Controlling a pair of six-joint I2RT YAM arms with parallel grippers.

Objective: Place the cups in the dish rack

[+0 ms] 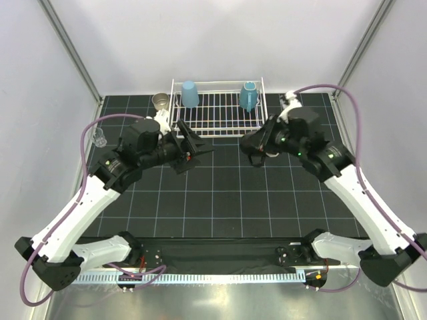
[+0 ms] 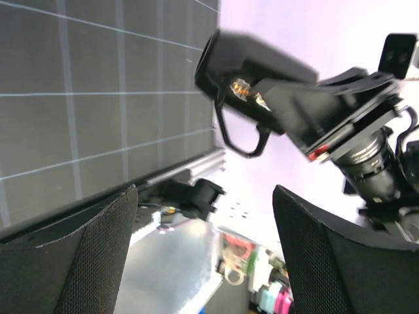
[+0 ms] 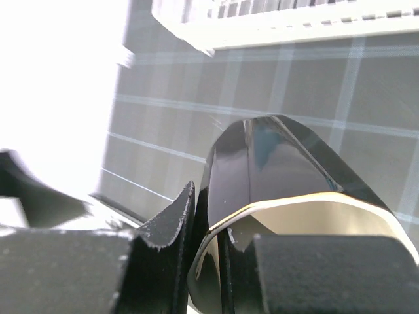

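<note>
The white wire dish rack [image 1: 217, 123] stands at the back of the mat. A light blue tumbler [image 1: 189, 93] and a teal handled mug [image 1: 248, 96] stand in its far row. A tan metallic cup [image 1: 160, 101] sits on the mat just left of the rack. A tiny clear glass [image 1: 100, 138] stands at the far left edge. My right gripper [image 1: 255, 144] is shut on the rim of the black cup with cream inside [image 3: 275, 173], held in front of the rack's near right side [image 3: 294, 19]. My left gripper [image 1: 193, 150] is open and empty, in front of the rack's near left corner.
The black gridded mat [image 1: 220, 200] covers the table. Grey walls and metal frame posts [image 1: 70, 50] close in the left, right and back. In the left wrist view the right arm's gripper [image 2: 262, 72] faces my open left fingers [image 2: 98, 255].
</note>
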